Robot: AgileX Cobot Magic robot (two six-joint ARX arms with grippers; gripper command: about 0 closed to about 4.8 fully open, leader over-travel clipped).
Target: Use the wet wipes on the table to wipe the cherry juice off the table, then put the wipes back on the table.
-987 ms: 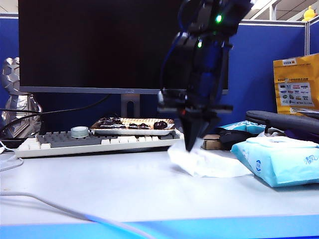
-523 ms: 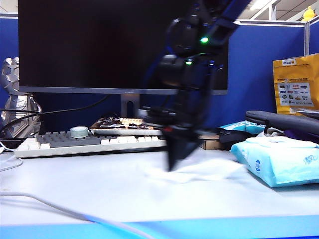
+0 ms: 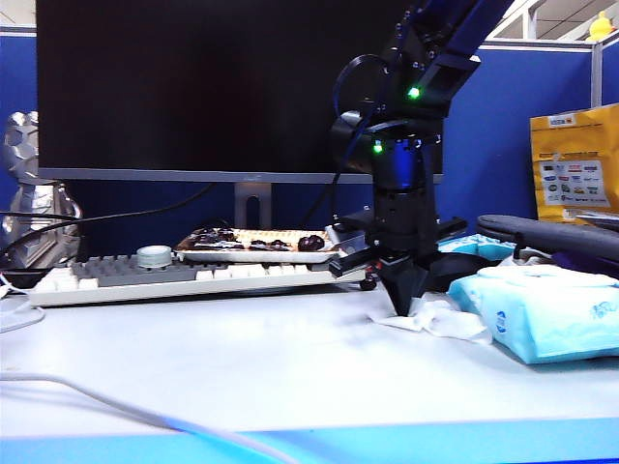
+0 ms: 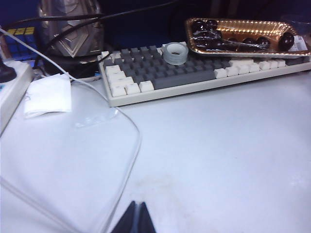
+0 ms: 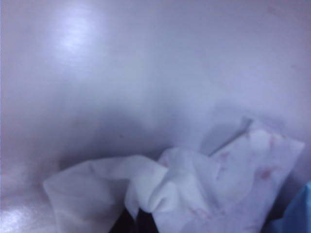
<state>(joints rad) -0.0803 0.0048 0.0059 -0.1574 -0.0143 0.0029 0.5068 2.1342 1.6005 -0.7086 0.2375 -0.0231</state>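
Both grippers' fingers [image 3: 399,307] [image 4: 136,218] closed — right pointing down.

You see the right gripper [image 3: 400,307] pointing down, jaws closed, pinning the crumpled wet wipes [image 3: 432,318] against the table [image 3: 242,358], just beside the light blue pack [image 3: 542,314], in front of the keyboard [image 3: 184,275].

A thin white sheet of wet wipes [image 3: 432,318] is seen crumpled on the table [image 3: 242,367], pressed down at its nearer-left end and spread loosely toward the right, where it lies just beside a light blue pack. In the right wrist view the wet wipes [image 5: 194,189] are bunched into soft folds, and faint pink-red stains are scattered over the flatter flap. The table is a wide, smooth, pale grey-white top with a bright blue front edge; its surface around the sheet is shown as bare and glossy.
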